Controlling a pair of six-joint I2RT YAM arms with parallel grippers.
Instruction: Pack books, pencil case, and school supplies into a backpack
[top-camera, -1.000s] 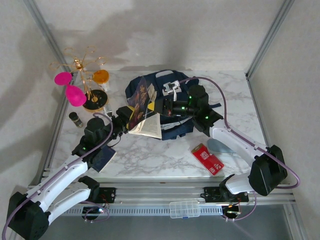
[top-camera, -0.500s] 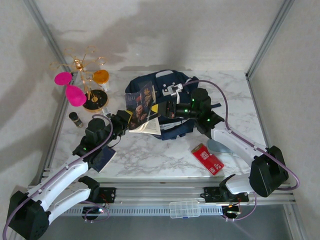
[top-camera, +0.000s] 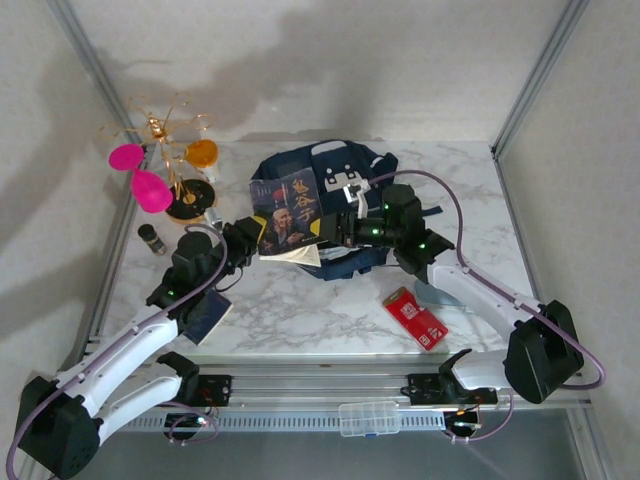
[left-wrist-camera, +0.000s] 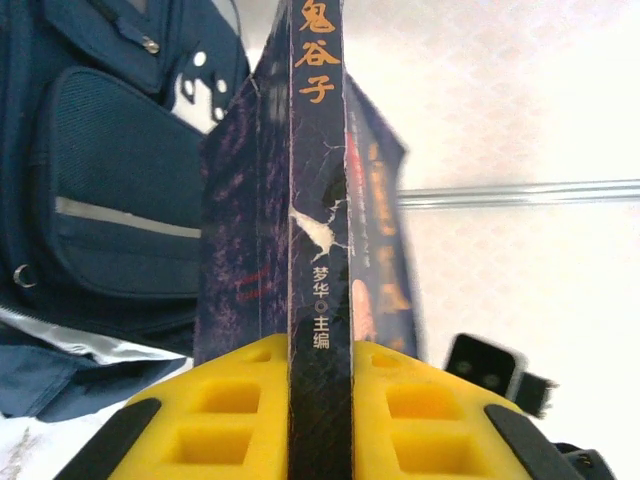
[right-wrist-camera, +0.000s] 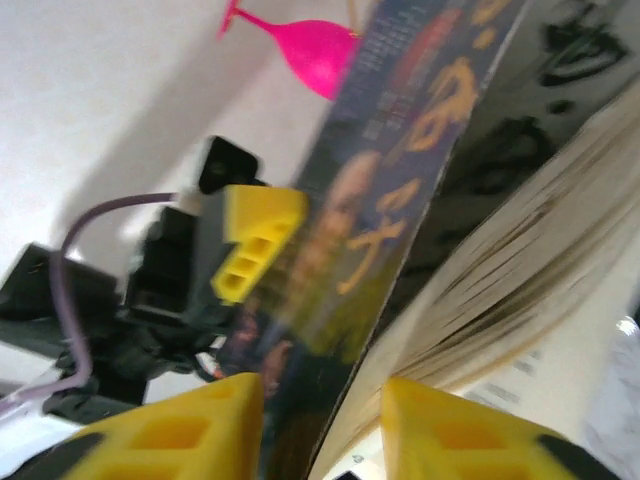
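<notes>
The left gripper (top-camera: 258, 240) is clamping the dark navy book (top-camera: 290, 210) by its spine. In the left wrist view, its yellow fingers (left-wrist-camera: 225, 420) are pressing against both sides of the spine. The book is standing upright with its portrait cover facing the overhead camera. It is at the 8 o'clock edge of the backpack (top-camera: 350, 160), and its white pages are hanging open beneath it.

The backpack is lying at the 12 o'clock side of the marble table (top-camera: 300, 310).

The right gripper (top-camera: 338, 225) is reaching toward the book from its 3 o'clock side. In the right wrist view, its fingers (right-wrist-camera: 170, 430) are standing apart. The lower edge of the cover is passing between them, and the pages are fanning toward the other finger.

A red box (top-camera: 415, 317) is lying at the backpack's 4 o'clock. Two pink glasses (top-camera: 140, 178) are hanging on a gold stand (top-camera: 165, 135) at the backpack's 9 o'clock. A small dark bottle (top-camera: 151, 238) is standing at the stand's 6 o'clock.
</notes>
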